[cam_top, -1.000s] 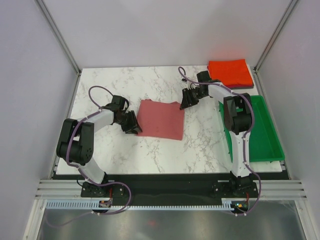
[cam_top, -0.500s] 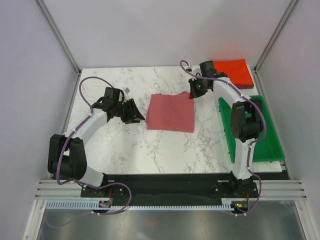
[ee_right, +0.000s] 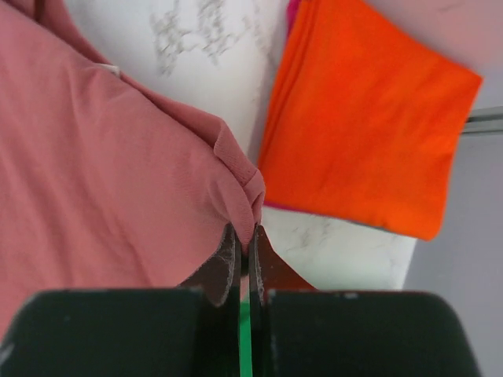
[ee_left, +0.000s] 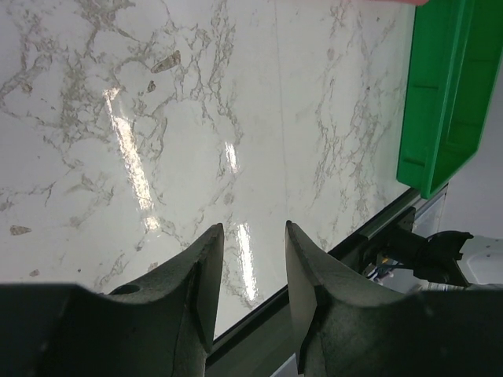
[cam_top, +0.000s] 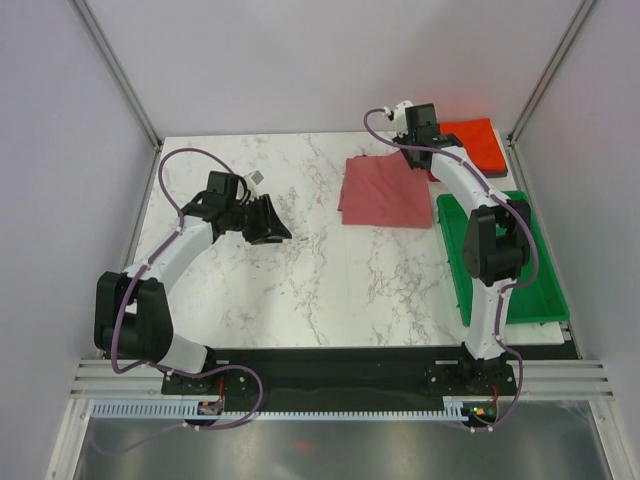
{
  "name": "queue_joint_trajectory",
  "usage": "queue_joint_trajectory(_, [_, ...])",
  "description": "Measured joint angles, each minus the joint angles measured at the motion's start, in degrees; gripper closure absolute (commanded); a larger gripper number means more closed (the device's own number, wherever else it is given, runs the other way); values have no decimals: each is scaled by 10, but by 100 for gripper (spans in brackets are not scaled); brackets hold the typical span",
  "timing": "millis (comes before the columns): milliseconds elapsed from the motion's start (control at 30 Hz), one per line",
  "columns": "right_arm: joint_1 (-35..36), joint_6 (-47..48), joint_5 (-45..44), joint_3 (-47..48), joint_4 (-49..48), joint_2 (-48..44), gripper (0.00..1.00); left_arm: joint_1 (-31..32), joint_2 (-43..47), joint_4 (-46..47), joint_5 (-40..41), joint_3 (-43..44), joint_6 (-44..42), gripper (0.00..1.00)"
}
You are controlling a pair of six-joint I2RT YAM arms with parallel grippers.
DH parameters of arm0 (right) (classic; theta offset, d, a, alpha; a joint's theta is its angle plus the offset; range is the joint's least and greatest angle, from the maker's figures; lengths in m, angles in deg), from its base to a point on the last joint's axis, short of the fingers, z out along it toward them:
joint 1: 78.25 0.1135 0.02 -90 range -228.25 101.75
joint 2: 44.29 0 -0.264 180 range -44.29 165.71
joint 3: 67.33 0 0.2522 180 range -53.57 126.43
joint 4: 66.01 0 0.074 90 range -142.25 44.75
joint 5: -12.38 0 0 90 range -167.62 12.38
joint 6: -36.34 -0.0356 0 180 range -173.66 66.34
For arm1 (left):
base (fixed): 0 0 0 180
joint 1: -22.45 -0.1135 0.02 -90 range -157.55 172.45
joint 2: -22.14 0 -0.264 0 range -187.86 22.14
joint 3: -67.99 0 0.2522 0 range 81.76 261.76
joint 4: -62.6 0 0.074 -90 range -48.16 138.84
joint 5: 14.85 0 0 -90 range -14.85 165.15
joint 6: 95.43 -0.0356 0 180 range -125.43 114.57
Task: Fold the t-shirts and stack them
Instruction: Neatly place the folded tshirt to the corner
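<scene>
Top view, clock read from the centre of the table [cam_top: 300,290]. The loose tee [cam_top: 385,195] lies at 1 o'clock. The tee stack [cam_top: 475,140] sits in the far-right corner at 2 o'clock, one tee on another. From the loose tee it's also at 2 o'clock, just beside that corner. The tray [cam_top: 535,270] runs along the right edge, 3–4 o'clock. The right gripper [ee_right: 245,236] is pinched on the loose tee's 2 o'clock corner, between tee and stack. The left gripper [ee_left: 253,232] is at 9 o'clock over bare table, well apart from the loose tee.

No readable text, labels or numbers anywhere.
</scene>
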Motion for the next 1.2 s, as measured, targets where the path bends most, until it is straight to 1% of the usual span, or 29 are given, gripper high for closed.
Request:
queue_joint_trajectory(167, [-11,41,-45,68,-37,58,100,0,0,-2,-1,-1,-3,55])
queue_joint_trajectory(333, [-23,80,-74,137,-39,110,100,0,0,-2,-7,-1,-5,56])
queue_joint_trajectory(467, [-30,104,-93,153,-37,114,100,0,0,-2,-12,-1,-5,56])
queue_joint_trajectory(633, [-45,132,-96,174,-39,114,100,0,0,-2,-15,-1,-5,56])
queue_joint_trajectory(867, [-80,166,-93,168,-45,111,100,0,0,-2,-26,-1,-5,57])
queue_joint_trajectory(1100, [-113,204,-74,99,-68,67,100,0,1,-2,-30,-1,-5,57])
queue_joint_trajectory(1200, [-126,216,-60,92,-77,51,100,0,2,-2,-31,-1,-5,56])
